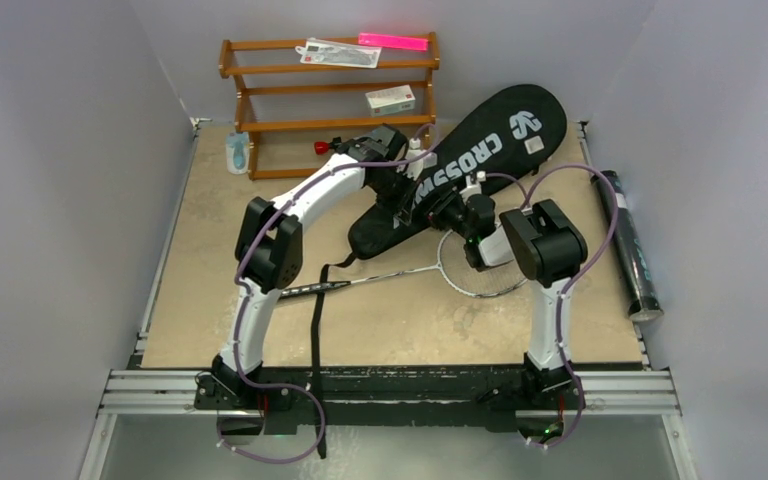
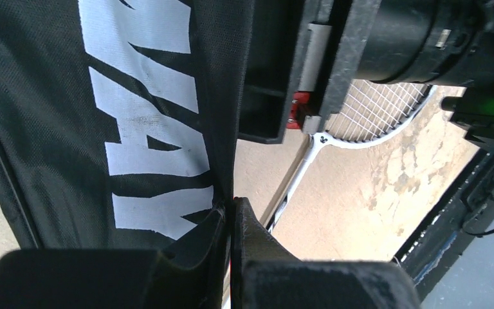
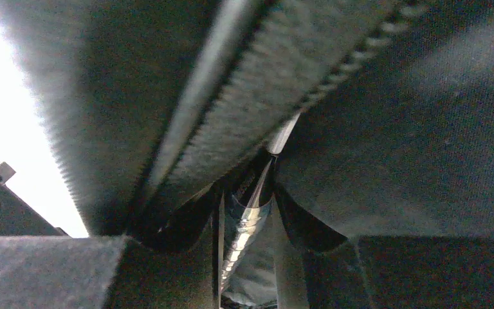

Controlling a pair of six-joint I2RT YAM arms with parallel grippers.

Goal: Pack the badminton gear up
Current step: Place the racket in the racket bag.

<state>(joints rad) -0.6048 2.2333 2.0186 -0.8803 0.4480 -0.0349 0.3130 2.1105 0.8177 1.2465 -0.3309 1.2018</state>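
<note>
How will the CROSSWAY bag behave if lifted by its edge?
Probably floppy: the CROSSWAY bag is thin fabric, creasing where the left gripper pinches it. Likely light and saggy, since it lies flat with a racket outside.

White arms [image 1: 250, 325], black joints [image 1: 270, 245], purple cables [image 1: 615, 215]

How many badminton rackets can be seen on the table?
1. The racket lies flat on the table, beside the bag. Others may be hidden inside the bag.
</note>
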